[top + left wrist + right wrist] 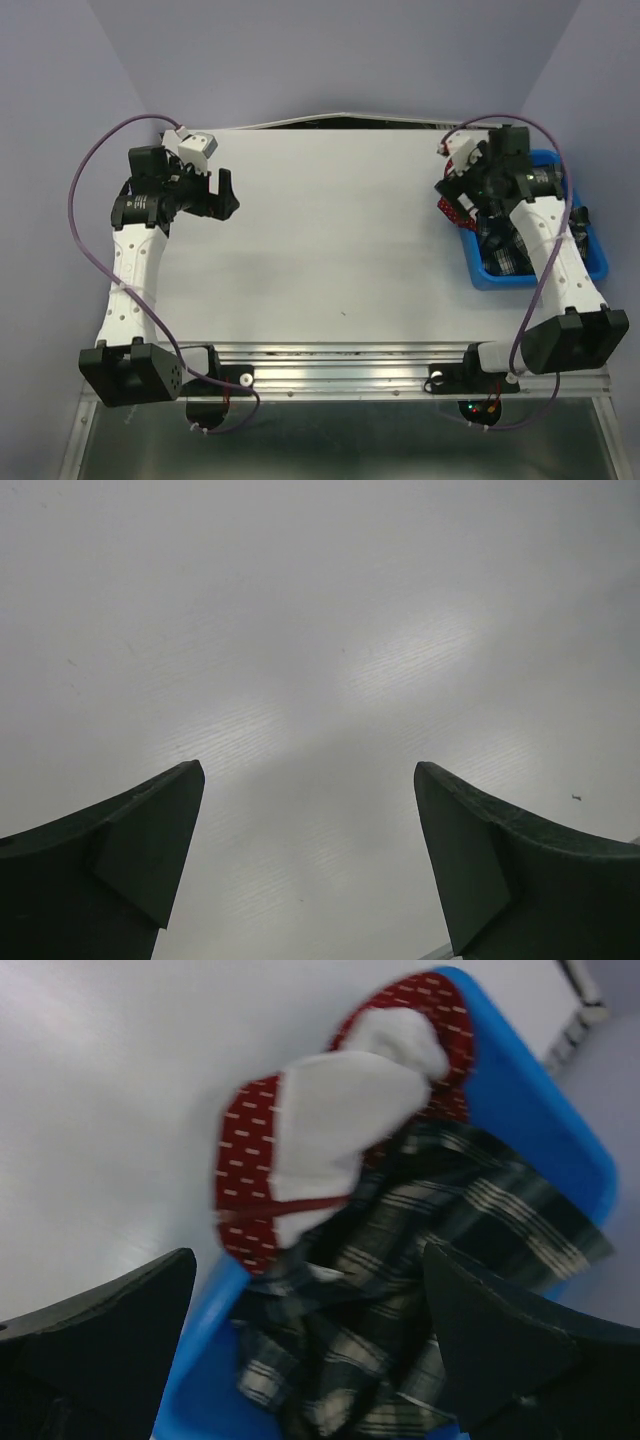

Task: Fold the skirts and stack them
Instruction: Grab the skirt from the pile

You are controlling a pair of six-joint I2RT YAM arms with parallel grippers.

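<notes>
1. Walls point(330, 50): pale lavender panels are seen closing in the table on the left, back and right.
2. Table point(330, 250): a flat, matt white top is shown. A soft band of reflected light is seen on it in the left wrist view.
3. Blue bin point(500, 279): it is set at the right edge of the table, beneath the right arm. Both skirts are held in it.
4. Plaid skirt point(430, 1250): dark navy-green and white cloth is shown crumpled inside the bin. It lies directly below the right gripper point(308, 1255) and between its fingers. The jaws of that gripper are spread wide and nothing is clasped.
5. Red skirt point(245, 1130): it is marked with small white flecks, and its white lining point(340, 1120) is turned outward. It is draped over the bin's table-side rim and partly over the plaid skirt, just ahead of the right fingertips.
6. Left gripper point(308, 768): it is held over bare table at the far left, well apart from both skirts. Its jaws are spread wide and nothing is held.
7. Dark speck point(343, 314): a small mark is seen on the table near the front edge.
</notes>
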